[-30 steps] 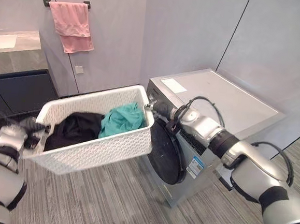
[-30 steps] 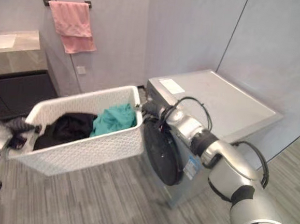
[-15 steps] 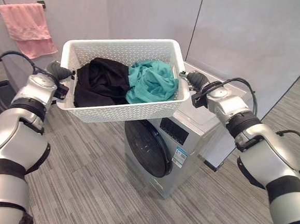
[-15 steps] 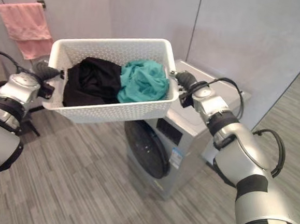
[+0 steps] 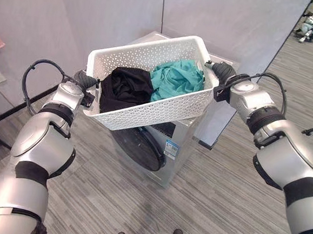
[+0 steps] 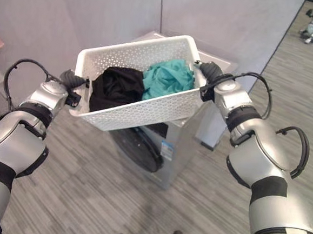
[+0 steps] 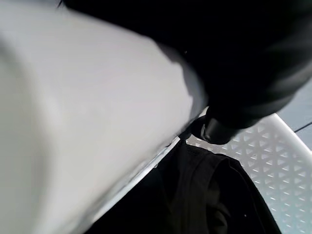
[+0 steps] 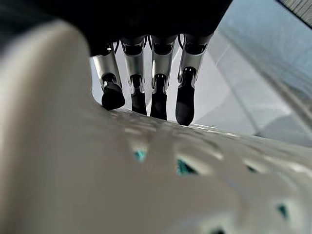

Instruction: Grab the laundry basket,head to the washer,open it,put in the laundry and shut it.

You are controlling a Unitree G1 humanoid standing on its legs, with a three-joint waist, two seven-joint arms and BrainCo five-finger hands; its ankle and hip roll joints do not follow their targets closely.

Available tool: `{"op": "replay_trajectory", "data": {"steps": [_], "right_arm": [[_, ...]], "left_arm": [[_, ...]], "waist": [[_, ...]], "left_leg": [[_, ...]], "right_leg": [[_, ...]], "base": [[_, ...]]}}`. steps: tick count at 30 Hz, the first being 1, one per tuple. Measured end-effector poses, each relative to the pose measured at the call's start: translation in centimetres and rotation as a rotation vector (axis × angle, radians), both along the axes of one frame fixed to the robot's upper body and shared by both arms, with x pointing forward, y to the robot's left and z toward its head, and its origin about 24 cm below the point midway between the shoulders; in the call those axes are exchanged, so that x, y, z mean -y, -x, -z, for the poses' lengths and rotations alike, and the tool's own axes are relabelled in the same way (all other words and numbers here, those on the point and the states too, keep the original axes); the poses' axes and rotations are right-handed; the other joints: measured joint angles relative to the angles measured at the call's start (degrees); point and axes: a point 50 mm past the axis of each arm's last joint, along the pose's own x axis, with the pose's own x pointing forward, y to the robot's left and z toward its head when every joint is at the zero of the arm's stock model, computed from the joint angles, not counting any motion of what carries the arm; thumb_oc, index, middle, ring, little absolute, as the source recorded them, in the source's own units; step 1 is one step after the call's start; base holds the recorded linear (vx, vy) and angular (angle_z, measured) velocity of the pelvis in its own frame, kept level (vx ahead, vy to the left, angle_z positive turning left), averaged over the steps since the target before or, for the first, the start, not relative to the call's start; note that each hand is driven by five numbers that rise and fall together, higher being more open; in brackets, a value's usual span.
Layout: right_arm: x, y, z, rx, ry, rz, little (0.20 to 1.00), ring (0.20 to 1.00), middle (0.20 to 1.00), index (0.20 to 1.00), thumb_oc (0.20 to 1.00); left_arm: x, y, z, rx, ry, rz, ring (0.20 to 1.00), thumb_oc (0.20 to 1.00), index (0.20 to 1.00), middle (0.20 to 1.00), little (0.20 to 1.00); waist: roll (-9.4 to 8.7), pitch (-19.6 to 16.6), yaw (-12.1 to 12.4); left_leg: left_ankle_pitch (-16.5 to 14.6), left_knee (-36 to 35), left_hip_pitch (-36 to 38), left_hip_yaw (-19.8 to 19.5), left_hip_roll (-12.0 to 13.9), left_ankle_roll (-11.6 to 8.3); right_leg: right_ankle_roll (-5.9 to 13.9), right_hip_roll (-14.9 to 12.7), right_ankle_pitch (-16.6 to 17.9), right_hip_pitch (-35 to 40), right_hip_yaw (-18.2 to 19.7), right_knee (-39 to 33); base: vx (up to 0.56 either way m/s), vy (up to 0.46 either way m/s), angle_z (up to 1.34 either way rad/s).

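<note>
Left robot hand [image 5: 86, 82] grips one end of the white laundry basket [image 5: 157, 109]; fingers curled over its rim. Right robot hand [image 5: 223, 73] grips the opposite end, fingers [image 8: 186, 92] hooked over the rim. The basket is held in the air above the washer [image 5: 162, 144], whose round door [image 5: 138, 147] is closed. Inside lie a black garment [image 5: 126, 87] and a teal garment [image 5: 177, 79]. Grey plank floor [image 5: 209, 202]; grey panel walls [image 5: 99, 15] behind.

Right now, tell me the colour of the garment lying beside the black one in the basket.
Teal garment, clearest in the left eye view.
</note>
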Motion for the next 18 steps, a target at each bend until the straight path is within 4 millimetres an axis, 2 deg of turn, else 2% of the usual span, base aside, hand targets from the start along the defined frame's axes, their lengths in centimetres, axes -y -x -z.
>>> {"op": "replay_trajectory", "data": {"steps": [1,3,4,5,6,7,8,9,10,11,12,13,14,15,16,17,18], "right_arm": [[0.2,0.0,0.0,0.0,0.0,0.007,0.2,0.2,0.2,0.2,0.2],[-1.0,-0.1,0.8,-0.004,-0.04,0.008,0.2,0.2,0.2,0.2,0.2],[-1.4,-0.1,1.1,-0.003,-0.06,0.002,0.2,0.2,0.2,0.2,0.2],[-2.4,-0.1,1.5,-0.012,-0.068,-0.019,0.2,0.2,0.2,0.2,0.2],[-3.6,0.0,2.6,-0.048,-0.024,-0.04,0.2,0.2,0.2,0.2,0.2],[-3.6,-0.1,2.3,-0.044,-0.026,-0.032,0.2,0.2,0.2,0.2,0.2],[-3.3,-0.1,2.0,-0.039,-0.032,-0.028,0.2,0.2,0.2,0.2,0.2],[-3.2,-0.2,1.2,-0.021,-0.027,-0.031,0.2,0.2,0.2,0.2,0.2],[-3.2,-0.3,0.4,-0.004,-0.026,-0.031,0.2,0.2,0.2,0.2,0.2],[-3.5,-0.3,-0.7,0.03,-0.013,-0.045,0.2,0.2,0.2,0.2,0.2],[-3.9,-0.2,-1.0,0.045,-0.02,-0.065,0.2,0.2,0.2,0.2,0.2],[-4.1,-0.2,-0.8,0.048,-0.022,-0.074,0.2,0.2,0.2,0.2,0.2],[-4.2,-0.2,-0.4,0.042,-0.023,-0.08,0.2,0.2,0.2,0.2,0.2],[-3.8,-0.1,0.2,0.03,-0.028,-0.079,0.2,0.2,0.2,0.2,0.2],[-4.0,0.0,0.3,0.03,-0.019,-0.091,0.2,0.2,0.2,0.2,0.2],[-3.9,0.0,0.7,0.024,-0.009,-0.093,0.2,0.2,0.2,0.2,0.2],[-3.8,0.1,0.8,0.017,0.036,-0.101,0.2,0.2,0.2,0.2,0.2]], "left_arm": [[0.0,0.0,-0.2,0.008,-0.001,-0.003,0.2,0.2,0.2,0.2,0.2],[-0.5,0.1,-0.3,0.017,-0.008,-0.033,0.2,0.2,0.2,0.2,0.2],[-1.6,0.4,-0.8,0.023,-0.015,-0.069,0.2,0.2,0.2,0.2,0.2],[-2.1,0.5,-0.9,0.02,-0.03,-0.085,0.2,0.2,0.2,0.2,0.2],[-2.6,0.7,-0.9,0.007,-0.052,-0.105,0.2,0.2,0.2,0.2,0.2],[-3.0,0.9,-1.0,0.013,-0.049,-0.117,0.2,0.2,0.2,0.2,0.2],[-2.8,0.9,-0.4,-0.002,-0.04,-0.113,0.2,0.2,0.2,0.2,0.2],[-2.8,0.8,-0.6,0.006,-0.027,-0.111,0.2,0.2,0.2,0.2,0.2],[-2.5,0.7,-1.2,0.019,-0.03,-0.102,0.2,0.2,0.2,0.2,0.2],[-3.0,0.8,-1.7,0.03,-0.033,-0.112,0.2,0.2,0.2,0.2,0.2],[-3.5,1.0,-1.9,0.034,-0.036,-0.125,0.2,0.2,0.2,0.2,0.2],[-4.0,1.2,-1.9,0.03,-0.039,-0.136,0.2,0.2,0.2,0.2,0.2],[-4.2,1.3,-1.9,0.026,-0.043,-0.138,0.2,0.2,0.2,0.2,0.2],[-3.7,1.1,-1.5,0.02,-0.041,-0.118,0.2,0.2,0.2,0.2,0.2],[-4.1,1.2,-2.0,0.025,-0.047,-0.115,0.2,0.2,0.2,0.2,0.2],[-3.9,1.1,-1.8,0.016,-0.061,-0.099,0.2,0.2,0.2,0.2,0.2],[-4.5,1.4,-2.2,0.011,-0.082,-0.094,0.2,0.2,0.2,0.2,0.2]], "waist": [[0.21,0.1,-0.1],[0.75,0.5,-0.2],[0.96,0.8,0.5],[0.36,1.0,1.8],[-0.3,1.7,2.2],[-3.57,2.3,1.4],[-3.52,3.0,2.3],[-2.91,4.6,2.7],[-2.72,5.1,2.0],[-2.73,5.6,1.7],[-3.45,6.1,1.9],[-3.87,6.4,2.6],[-4.22,6.8,3.2],[-0.55,8.6,4.0],[0.35,8.4,3.2],[1.63,8.2,2.6],[1.34,8.1,2.9]], "left_leg": [[0.0,-0.1,0.1,0.0,0.2,-0.02],[-0.5,0.3,0.7,2.0,1.1,-1.16],[-1.4,1.3,0.7,4.7,2.7,-2.73],[-2.8,4.5,0.6,6.5,4.3,-3.73],[-4.4,13.0,-1.7,4.8,7.3,-6.43],[-2.8,24.2,-7.3,-0.2,8.7,-7.43],[1.2,30.9,-11.8,-3.5,10.0,-7.55],[0.8,31.3,-15.5,-6.3,9.7,-7.57],[1.1,26.5,-16.7,-5.4,9.5,-7.71],[1.7,13.5,-16.0,-2.8,9.3,-8.81],[2.9,6.1,-15.6,-3.0,9.5,-9.95],[3.4,1.2,-14.7,-2.8,9.5,-9.36],[4.2,-1.3,-14.2,-2.9,9.4,-8.63],[4.5,-1.8,-14.3,-4.5,13.8,-8.68],[5.6,-1.2,-14.6,-1.1,15.7,-9.27],[6.4,0.5,-14.6,-1.6,16.9,-9.03],[5.6,4.2,-14.2,-1.7,16.4,-8.18]], "right_leg": [[-0.11,0.2,0.1,0.0,0.0,0.0],[-0.12,0.7,-0.7,-1.9,0.9,2.2],[0.05,-0.5,-3.4,-4.5,-3.9,7.1],[-0.11,-2.7,-6.9,-6.5,-10.3,14.8],[-2.4,-0.8,-14.2,-6.2,-11.5,22.7],[-8.05,0.4,-17.0,-4.0,-9.9,21.0],[-8.73,1.2,-16.3,-2.6,-10.9,18.3],[-7.38,2.0,-15.3,-1.0,-12.6,15.5],[-7.58,2.5,-14.7,-0.9,-13.8,14.5],[-8.99,4.5,-13.4,-0.1,-13.4,11.7],[-8.79,5.9,-12.9,1.2,-12.7,9.3],[-5.99,6.8,-12.5,2.3,-12.0,7.9],[0.29,7.1,-13.2,3.3,-11.7,7.5],[-0.25,5.7,-20.4,2.6,-12.7,17.5],[-5.99,1.9,-19.3,4.3,-12.0,18.0],[-4.71,4.0,-19.4,5.3,-10.9,17.9],[-4.03,4.2,-19.2,6.0,-9.2,17.2]], "base": [[0.03,-0.049,-0.29],[0.08,-0.204,-0.54],[0.15,-0.328,-1.03],[0.11,-0.251,-0.92],[0.07,-0.19,-0.32],[0.08,-0.064,0.3],[0.13,0.012,0.61],[0.26,0.146,0.59],[0.3,0.187,0.67],[0.36,0.22,0.41],[0.43,0.287,-0.06],[0.33,0.224,-0.4],[0.35,0.257,-0.63],[0.37,0.334,-0.35],[0.37,0.337,-0.22],[0.53,0.524,-0.19],[0.4,0.417,-0.52]]}}
